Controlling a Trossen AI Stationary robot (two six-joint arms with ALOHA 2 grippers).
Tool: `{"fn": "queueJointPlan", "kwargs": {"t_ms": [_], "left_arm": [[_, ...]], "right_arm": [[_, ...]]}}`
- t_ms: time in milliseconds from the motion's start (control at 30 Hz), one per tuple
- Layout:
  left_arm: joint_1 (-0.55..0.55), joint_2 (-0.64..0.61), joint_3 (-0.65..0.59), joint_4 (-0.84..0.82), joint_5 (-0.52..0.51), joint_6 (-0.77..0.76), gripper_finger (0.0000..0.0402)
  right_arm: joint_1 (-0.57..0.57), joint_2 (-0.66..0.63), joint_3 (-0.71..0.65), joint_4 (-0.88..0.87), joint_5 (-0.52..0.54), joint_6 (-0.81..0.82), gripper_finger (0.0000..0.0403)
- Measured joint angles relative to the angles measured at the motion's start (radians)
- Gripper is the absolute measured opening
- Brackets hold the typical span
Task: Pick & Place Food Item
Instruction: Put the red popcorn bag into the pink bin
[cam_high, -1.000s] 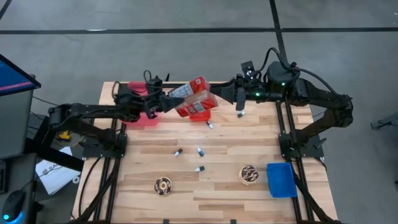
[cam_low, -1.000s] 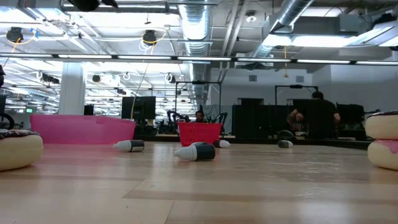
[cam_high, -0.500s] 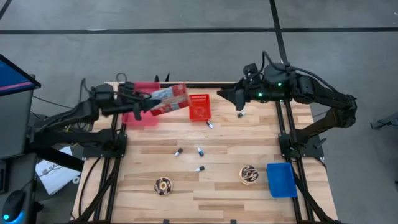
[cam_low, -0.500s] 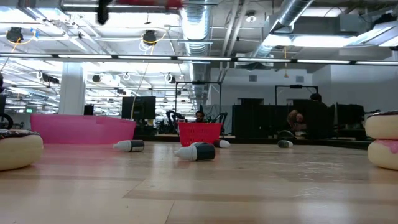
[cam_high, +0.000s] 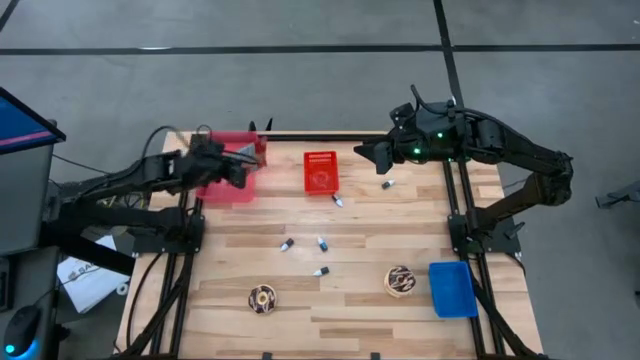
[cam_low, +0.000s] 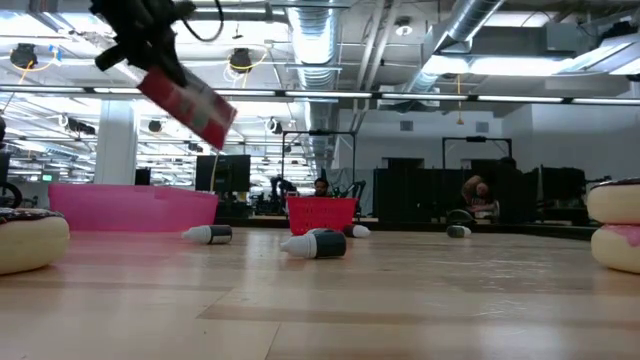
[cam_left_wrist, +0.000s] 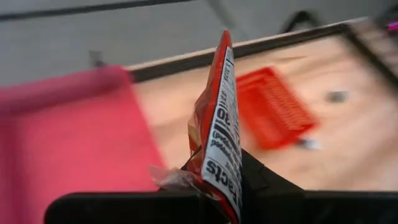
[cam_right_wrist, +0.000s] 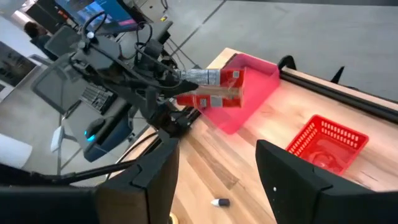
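A wooden desk (cam_high: 330, 290) stands on a grey floor, with a workshop beyond it. The left gripper (cam_high: 240, 166) is clamped tight on a red snack packet (cam_low: 187, 100), holding it in the air above the pink bin (cam_high: 228, 190) at the desk's far left corner. The right gripper (cam_high: 368, 154) hovers near the far edge beside the red basket (cam_high: 320, 171), fingers (cam_right_wrist: 298, 180) spread and empty. By my reading the pick is done; lowering and releasing the packet into the bin remains.
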Motion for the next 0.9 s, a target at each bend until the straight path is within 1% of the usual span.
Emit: {"fn": "queueJointPlan", "kwargs": {"t_ms": [67,133,233,267,333,433,500,533,600,767,900], "left_arm": [[0.025,0.075,0.063,-0.125,-0.054,-0.004,0.0010],[0.056,0.146,0.142,-0.286,-0.098,-0.007,0.0010],[0.107,0.247,0.248,-0.529,-0.140,-0.001,0.0009],[0.125,0.276,0.274,-0.587,-0.147,0.012,0.0009],[0.163,0.317,0.304,-0.646,-0.154,0.074,0.0009],[0.218,0.371,0.301,-0.660,-0.144,0.222,0.0009],[0.252,0.412,0.293,-0.655,-0.169,0.320,0.0009],[0.264,0.435,0.290,-0.643,-0.198,0.362,0.0009],[0.284,0.480,0.288,-0.591,-0.243,0.437,0.0009],[0.289,0.578,0.288,-0.413,-0.269,0.649,0.0009],[0.290,0.652,0.287,-0.340,-0.310,0.777,0.0009]], "right_arm": [[-0.006,0.000,0.000,-0.003,0.000,0.005,0.0200],[-0.010,0.000,0.000,-0.011,0.000,0.008,0.0199],[-0.010,0.000,0.000,-0.025,0.005,0.007,0.0198],[-0.010,0.000,0.000,-0.027,0.011,0.003,0.0198],[-0.010,0.000,0.000,-0.036,0.013,-0.002,0.0198],[-0.014,0.000,0.000,-0.056,0.014,-0.019,0.0198],[-0.017,0.000,0.000,-0.071,0.014,-0.029,0.0197],[-0.017,0.000,0.000,-0.078,0.014,-0.035,0.0196],[-0.017,0.000,0.000,-0.082,0.014,-0.046,0.0195],[-0.016,0.000,0.000,-0.083,0.018,-0.062,0.0193],[-0.014,0.000,0.000,-0.099,0.039,-0.072,0.0192]]}}
